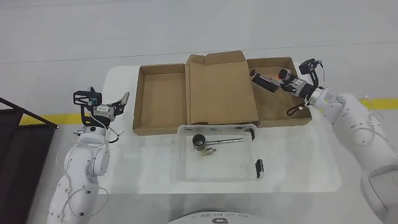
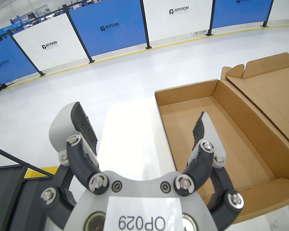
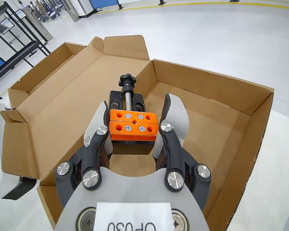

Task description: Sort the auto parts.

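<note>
Top view shows two boxes [image 1: 160,96], one vise [image 1: 264,81].

Matt cardboard box [image 3: 212,131], plastic-and-metal vise [image 3: 133,123]

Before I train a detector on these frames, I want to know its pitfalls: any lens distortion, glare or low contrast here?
Top view: light is even, but the clear tray barely stands out from the white table. Left wrist view: wide-angle bending curves the fence panels and bows the edges of the cardboard box. Right wrist view: same bending; the small vise is evenly lit, without glare.
</note>
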Controlling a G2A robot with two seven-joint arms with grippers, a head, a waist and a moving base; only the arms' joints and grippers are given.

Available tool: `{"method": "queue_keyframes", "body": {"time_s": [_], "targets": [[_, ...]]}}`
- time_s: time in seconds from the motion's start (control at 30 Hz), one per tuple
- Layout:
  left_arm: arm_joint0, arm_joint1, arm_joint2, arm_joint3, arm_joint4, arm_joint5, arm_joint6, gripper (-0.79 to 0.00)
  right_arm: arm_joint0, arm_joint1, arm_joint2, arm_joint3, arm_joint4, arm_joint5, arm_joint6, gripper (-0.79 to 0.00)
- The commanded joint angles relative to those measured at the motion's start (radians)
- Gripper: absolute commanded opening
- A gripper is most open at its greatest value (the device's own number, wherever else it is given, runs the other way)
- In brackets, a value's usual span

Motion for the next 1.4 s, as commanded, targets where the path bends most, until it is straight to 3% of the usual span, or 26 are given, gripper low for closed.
{"method": "queue_keyframes", "body": {"time_s": [0.0,0.2,0.27,0.3,0.6,0.83,1.07,1.37], "targets": [[0.000,0.000,0.000,0.000,0.000,0.000,0.000,0.000,0.006,-0.006,-0.002,0.016,-0.004,0.014,-0.005,-0.643],[0.000,0.000,0.000,0.000,0.000,0.000,0.000,0.000,0.020,-0.019,0.004,0.069,-0.005,0.002,-0.020,-0.400],[0.000,0.000,0.000,0.000,0.000,0.000,0.000,0.000,0.022,-0.022,0.004,0.075,-0.015,0.004,-0.024,-0.172],[0.000,0.000,0.000,0.000,0.000,0.000,0.000,0.000,0.022,-0.023,0.005,0.078,-0.018,0.005,-0.026,0.000],[0.000,0.000,0.000,0.000,0.000,0.000,0.000,0.000,0.016,-0.029,0.023,0.082,-0.041,-0.006,-0.054,0.000],[0.000,0.000,0.000,0.000,0.000,0.000,0.000,0.000,-0.029,-0.009,0.059,-0.010,-0.123,-0.058,-0.133,0.000],[0.000,0.000,0.000,0.000,0.000,0.000,0.000,0.000,-0.200,0.050,0.161,-0.294,-0.286,-0.128,-0.260,0.000],[0.000,0.000,0.000,0.000,0.000,0.000,0.000,0.000,-0.511,0.118,0.347,-0.713,-0.429,-0.064,-0.272,0.000]]}}
